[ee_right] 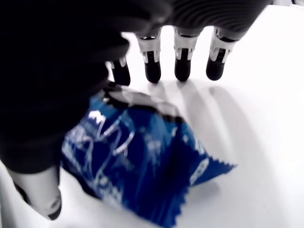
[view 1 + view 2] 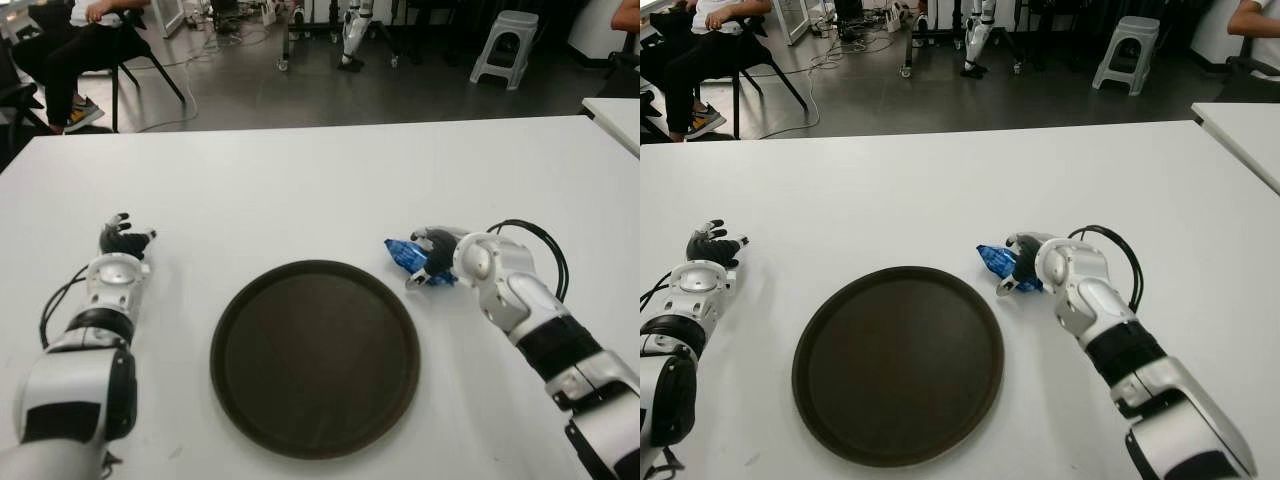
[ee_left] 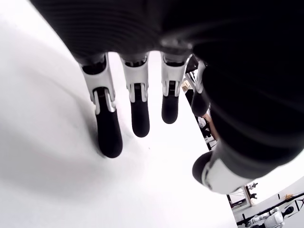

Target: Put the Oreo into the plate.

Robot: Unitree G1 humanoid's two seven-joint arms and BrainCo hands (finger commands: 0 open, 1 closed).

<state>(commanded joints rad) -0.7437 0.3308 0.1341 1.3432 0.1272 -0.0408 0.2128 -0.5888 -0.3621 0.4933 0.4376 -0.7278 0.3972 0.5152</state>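
- Oreo pack on table, just right of plate: light, crinkly, slippery; we'd pinch mid-body.
- Right hand over it, fingers apart, not clamped.
- Left hand idle far left, fingers relaxed.

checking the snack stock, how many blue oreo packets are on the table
1. The single blue foil Oreo packet lies on the white table just right of the round dark brown plate, under the right hand, whose fingers are not closed on it. None elsewhere.
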